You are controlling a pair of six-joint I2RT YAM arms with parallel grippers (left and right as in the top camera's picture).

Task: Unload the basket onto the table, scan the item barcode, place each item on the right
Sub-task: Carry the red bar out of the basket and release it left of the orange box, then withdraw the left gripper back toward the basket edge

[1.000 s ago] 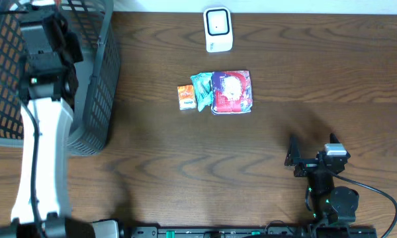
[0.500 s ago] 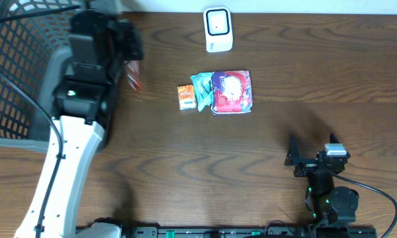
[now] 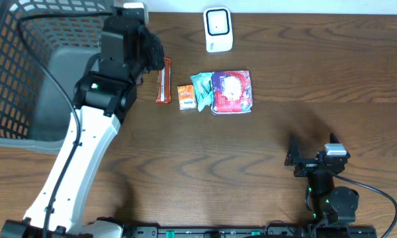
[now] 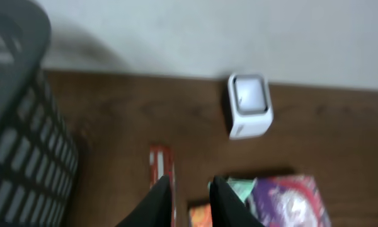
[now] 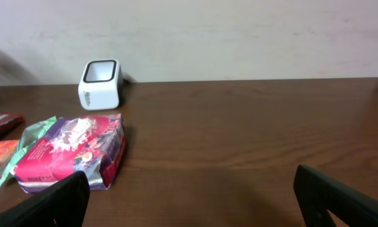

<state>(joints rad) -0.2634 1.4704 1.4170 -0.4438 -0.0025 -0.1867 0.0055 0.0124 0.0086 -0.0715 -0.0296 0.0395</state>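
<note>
A red snack bar [image 3: 163,80] lies flat on the table, lengthwise, left of an orange packet [image 3: 186,96]. My left gripper [image 3: 155,58] hovers over the bar's far end. In the left wrist view the left gripper [image 4: 192,203] stands slightly open, with table and the orange packet's edge in the narrow gap. The bar [image 4: 162,165] runs just behind the left finger [image 4: 156,203]. The white scanner [image 3: 218,30] stands at the back of the table, also seen in the left wrist view [image 4: 249,113]. My right gripper [image 3: 295,158] rests wide open near the front right, holding nothing. No barcode shows.
A green packet [image 3: 202,89] and a purple and red bag [image 3: 231,92] lie beside the orange packet. A dark mesh basket [image 3: 26,79] fills the far left, under my left arm. The right wrist view shows the bag [image 5: 72,151] and scanner [image 5: 101,83].
My left arm has swung right from the basket to the table. The red bar it carried now lies on the table, and the jaws have parted a little. The right arm has not moved.
</note>
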